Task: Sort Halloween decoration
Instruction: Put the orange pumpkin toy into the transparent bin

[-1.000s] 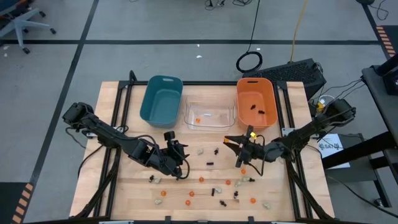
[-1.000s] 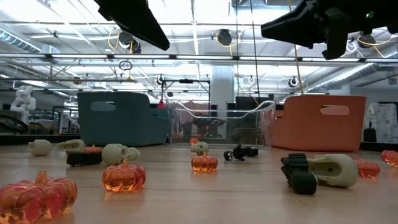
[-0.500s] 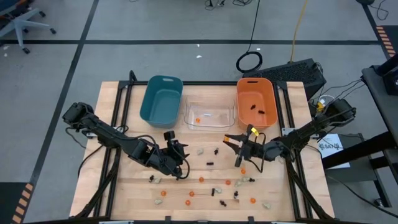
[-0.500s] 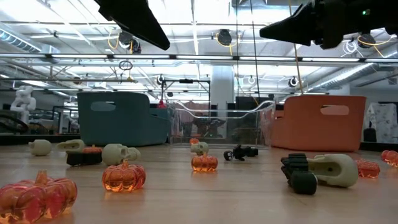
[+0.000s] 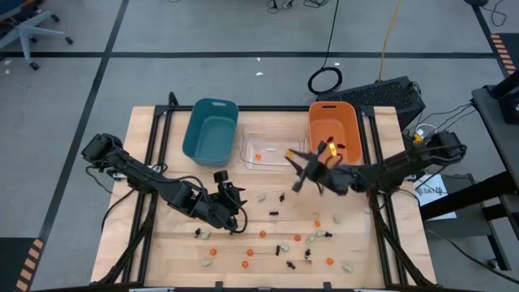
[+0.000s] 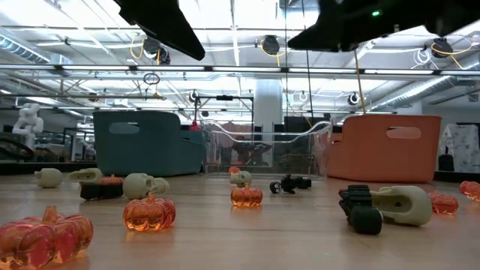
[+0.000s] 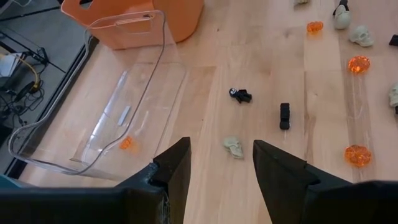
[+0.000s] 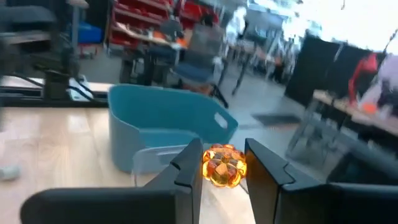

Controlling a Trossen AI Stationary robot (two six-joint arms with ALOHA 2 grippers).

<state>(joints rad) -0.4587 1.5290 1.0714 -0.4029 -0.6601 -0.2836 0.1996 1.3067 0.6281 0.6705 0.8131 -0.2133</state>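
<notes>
From above, I had the right gripper (image 5: 302, 168) raised near the clear bin's (image 5: 273, 163) right end, beside the orange bin (image 5: 351, 134), while the left gripper (image 5: 229, 197) waited over the table's left-centre. The teal bin (image 5: 210, 130) looked bare; the clear one held a single orange trinket (image 5: 258, 156), and the orange bin held dark pieces (image 5: 335, 141) that I took for spidery ones. To finish well, I judged I should carry on over the clear bin's middle, come down inside its walls, and only then let go. At table height, pumpkins (image 6: 149, 212), pale skulls (image 6: 145, 184) and black pieces (image 6: 291, 183) lay scattered on the wood, well short of the three bins behind them. Through the left wrist camera, its fingers (image 7: 173, 167) stood apart with nothing between them, above a skull (image 7: 234, 147). Through the right wrist camera, the fingers were pinched narrowly on an orange pumpkin (image 8: 224, 165), held clear of the table.
</notes>
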